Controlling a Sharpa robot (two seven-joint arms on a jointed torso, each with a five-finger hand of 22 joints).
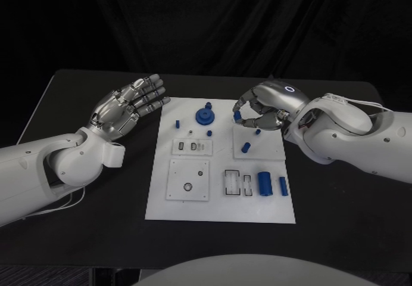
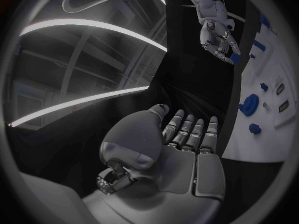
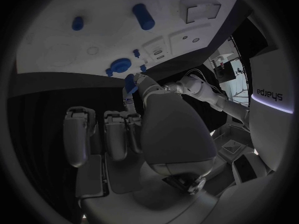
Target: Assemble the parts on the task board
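Pinching a small blue peg (image 1: 236, 115) between thumb and finger, my right hand (image 1: 262, 109) hovers over the far right part of the white task board (image 1: 221, 210). My left hand (image 1: 128, 105) holds nothing, fingers apart, beside the board's far left corner. The blue gear (image 1: 205, 115) sits on the board's far edge.

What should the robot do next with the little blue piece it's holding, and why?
Probably lower the right hand toward the task board and set its small blue part into a free slot. That hand pinches the part just above the board's far edge, near the blue gear, while the left hand hangs off the board's left side with its fingers spread.
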